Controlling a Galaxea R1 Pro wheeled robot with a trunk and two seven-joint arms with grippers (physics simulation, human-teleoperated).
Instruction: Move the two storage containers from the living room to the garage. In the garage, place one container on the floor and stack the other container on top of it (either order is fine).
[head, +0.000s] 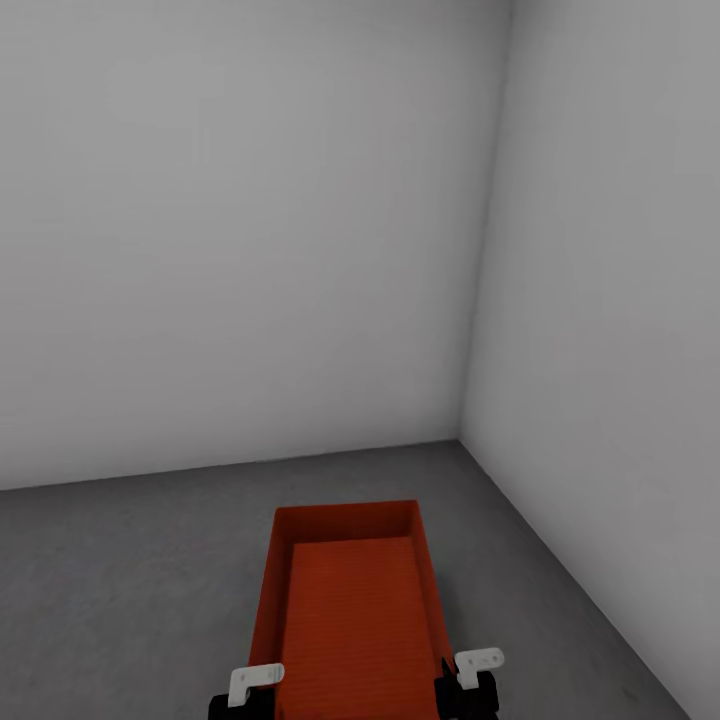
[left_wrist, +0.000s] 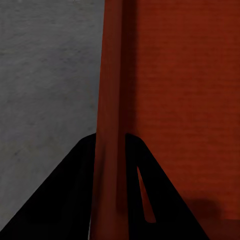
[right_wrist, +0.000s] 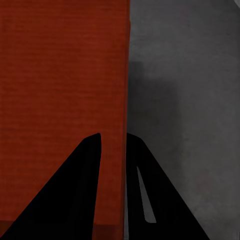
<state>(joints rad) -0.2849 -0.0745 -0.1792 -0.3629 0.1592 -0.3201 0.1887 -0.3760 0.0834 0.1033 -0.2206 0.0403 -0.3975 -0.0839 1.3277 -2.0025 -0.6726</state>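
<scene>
Orange-red open-top rectangular storage container is held between both tools over dark grey concrete floor: left gripper pinches one side wall, right gripper the opposite. No readable writing.

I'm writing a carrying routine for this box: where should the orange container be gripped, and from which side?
By its two long thin side walls, near the end closest to the robot. The storage container is open-topped, so each gripper straddles a wall: left gripper on the left wall, right gripper on the right.
</scene>
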